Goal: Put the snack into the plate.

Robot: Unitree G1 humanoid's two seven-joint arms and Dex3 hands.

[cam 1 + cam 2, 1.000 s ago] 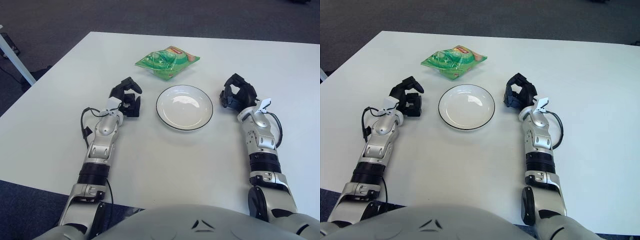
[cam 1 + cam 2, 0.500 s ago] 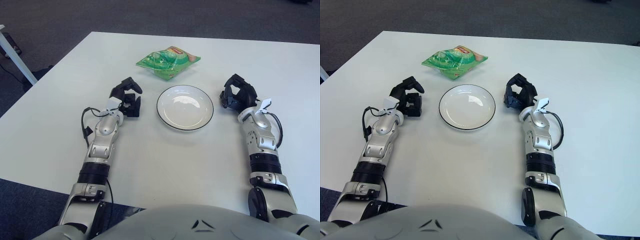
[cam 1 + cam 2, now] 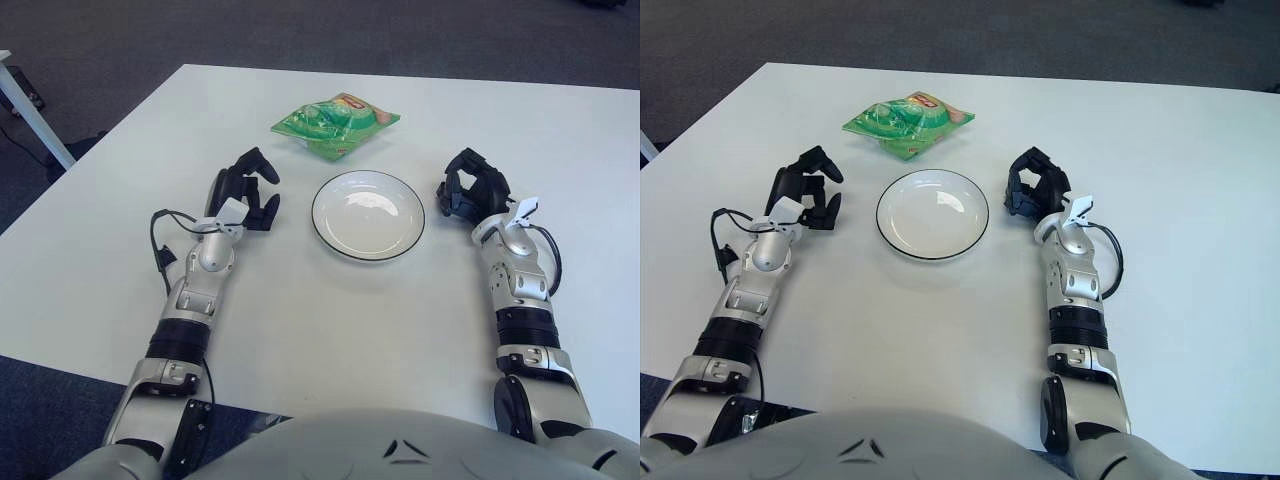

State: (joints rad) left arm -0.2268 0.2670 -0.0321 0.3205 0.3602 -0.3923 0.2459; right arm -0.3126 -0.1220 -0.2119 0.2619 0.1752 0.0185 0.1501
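Two hands of mine show on the white table (image 3: pixel 300 330). My left hand (image 3: pixel 245 189) is left of the plate, its black fingers loosely spread and holding nothing. The white plate with a dark rim (image 3: pixel 368 215) sits in the middle. The green snack bag (image 3: pixel 335 123) lies on the table just past the plate. My right hand (image 3: pixel 470 190) is right of the plate, fingers curled, holding nothing.

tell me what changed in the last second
The left hand shifted a little to the robot's left and its fingers opened no wider; it holds nothing. The right hand, curled and empty beside the plate on its right, barely moved. The green snack bag lies beyond the plate as before, untouched.
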